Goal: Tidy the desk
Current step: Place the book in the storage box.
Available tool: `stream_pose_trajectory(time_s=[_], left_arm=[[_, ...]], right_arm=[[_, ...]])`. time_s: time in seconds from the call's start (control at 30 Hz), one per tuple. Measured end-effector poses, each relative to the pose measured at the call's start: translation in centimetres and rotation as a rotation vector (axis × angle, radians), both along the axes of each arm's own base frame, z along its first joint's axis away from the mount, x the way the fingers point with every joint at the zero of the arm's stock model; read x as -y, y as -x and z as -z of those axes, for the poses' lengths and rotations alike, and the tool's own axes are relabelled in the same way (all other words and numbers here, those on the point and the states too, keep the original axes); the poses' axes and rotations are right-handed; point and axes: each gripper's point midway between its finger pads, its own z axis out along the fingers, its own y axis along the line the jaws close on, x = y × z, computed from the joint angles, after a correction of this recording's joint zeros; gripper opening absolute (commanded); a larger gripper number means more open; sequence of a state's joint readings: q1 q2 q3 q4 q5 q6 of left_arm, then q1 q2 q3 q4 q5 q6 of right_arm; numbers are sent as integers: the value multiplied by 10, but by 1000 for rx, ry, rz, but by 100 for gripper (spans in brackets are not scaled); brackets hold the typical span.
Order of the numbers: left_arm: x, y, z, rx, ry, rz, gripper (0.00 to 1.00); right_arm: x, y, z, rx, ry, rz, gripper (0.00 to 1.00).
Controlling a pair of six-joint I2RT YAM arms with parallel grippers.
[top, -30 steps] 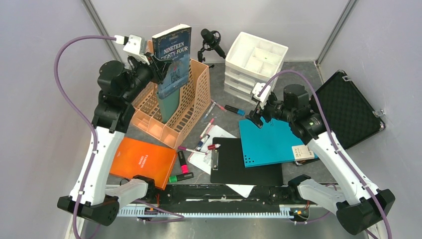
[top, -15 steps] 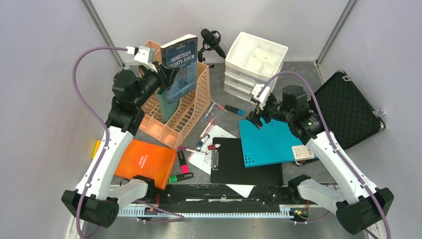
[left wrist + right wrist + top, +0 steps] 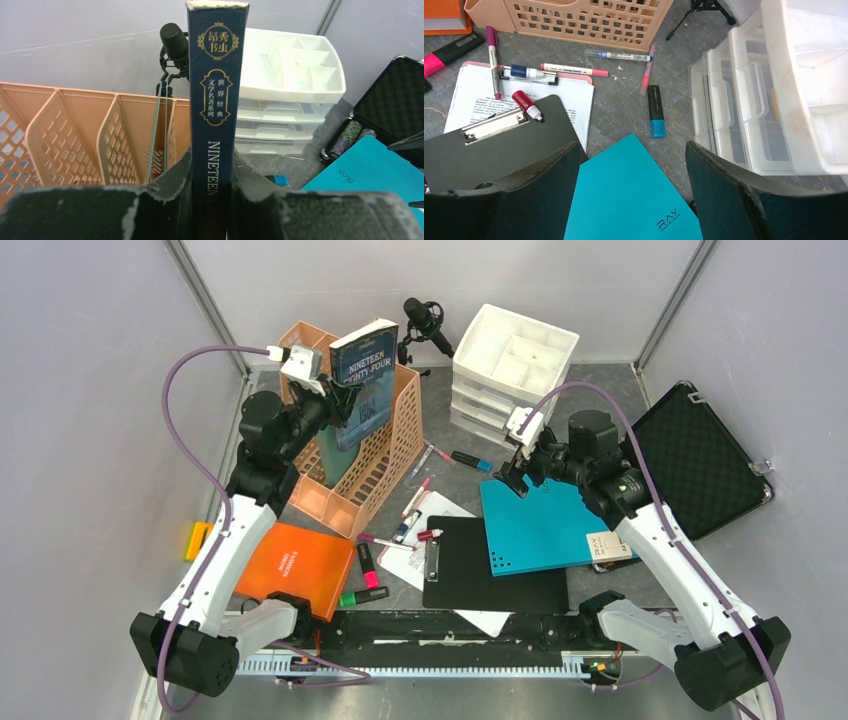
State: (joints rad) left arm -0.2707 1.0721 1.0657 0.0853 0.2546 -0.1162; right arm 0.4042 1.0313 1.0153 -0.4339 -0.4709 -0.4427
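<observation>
My left gripper [image 3: 343, 397] is shut on a dark blue book [image 3: 366, 380], spine toward the wrist camera [image 3: 216, 100], holding it upright over the orange slotted file rack [image 3: 345, 465]. A green book [image 3: 338, 455] stands in the rack just below it. My right gripper [image 3: 512, 478] is open and empty, hovering over the corner of a teal notebook [image 3: 545, 525] that lies on the dark grey stone-patterned desk [image 3: 450, 480]; the notebook shows between the jaws in the right wrist view [image 3: 629, 200].
An orange book [image 3: 285, 562], highlighters [image 3: 366, 578], pens [image 3: 415, 502], papers and a black clipboard [image 3: 490, 570] lie at the front. A white drawer unit [image 3: 512, 365], a small microphone [image 3: 425, 322] and an open black foam-lined case [image 3: 700, 455] stand at the back and right.
My left arm has carried the blue book to the right and lower, toward the rack's right slots. My right arm has not moved.
</observation>
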Motion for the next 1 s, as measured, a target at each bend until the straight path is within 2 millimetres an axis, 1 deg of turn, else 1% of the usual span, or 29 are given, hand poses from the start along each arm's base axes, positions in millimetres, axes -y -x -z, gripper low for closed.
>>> stream_pose_trajectory(time_s=[0.17, 0.33, 0.47, 0.6, 0.63, 0.73, 0.77, 0.87, 1.0], left_arm=[[-4, -2, 1, 17, -30, -20, 2], [-4, -3, 1, 33, -29, -20, 2], [-2, -5, 11, 45, -26, -14, 2], [7, -5, 29, 73, -36, 8, 2], [10, -4, 39, 88, -50, 12, 2], [28, 4, 63, 102, -88, 49, 2], [33, 6, 74, 106, -104, 54, 2], [34, 6, 95, 115, -128, 29, 2], [25, -1, 113, 131, -140, -41, 2]], right_arm=[[0, -1, 4, -6, 5, 0, 82], [0, -2, 7, -13, 9, 0, 82], [-1, -3, 7, -12, 10, 0, 82], [-1, -4, 8, -13, 13, -2, 82], [-1, -4, 9, -17, 14, -2, 82], [-2, -6, 13, -29, 20, -2, 82], [-2, -6, 14, -32, 21, -2, 82], [-1, -6, 17, -37, 24, -1, 82], [0, -6, 21, -42, 29, 3, 82]])
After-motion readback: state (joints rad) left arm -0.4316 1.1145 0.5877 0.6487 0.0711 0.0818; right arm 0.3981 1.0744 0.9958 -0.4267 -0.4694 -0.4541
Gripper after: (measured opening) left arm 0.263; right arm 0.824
